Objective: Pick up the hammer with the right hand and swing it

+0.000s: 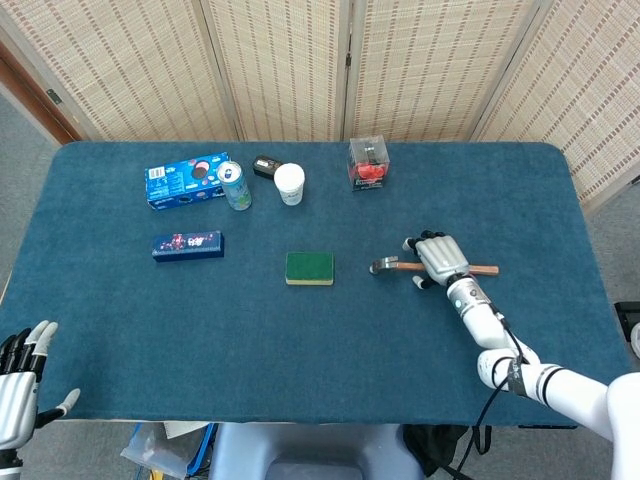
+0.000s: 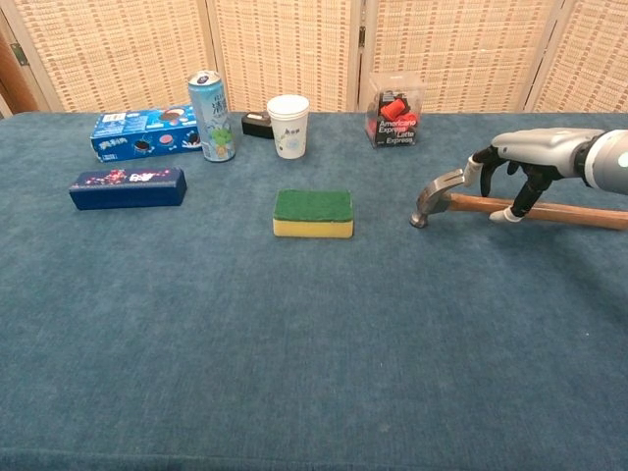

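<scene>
Wooden-handled hammer (image 1: 395,265) lies flat on the blue felt table (image 1: 300,340), head toward 9 o'clock, with the right hand (image 1: 438,258) arched over its handle, fingers apart, not gripping. Wicker screens (image 1: 300,60) stand behind. Sponge (image 1: 309,268) sits at the hammer's 9 o'clock, nothing between.

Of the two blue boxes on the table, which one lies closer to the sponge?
The dark blue box, alone in front; the cookie box sits farther back beside the can.

Right hand (image 1: 438,258) hovers palm-down, fingers (image 2: 484,175) spread; left hand (image 1: 18,382) raised, fingers apart.
</scene>
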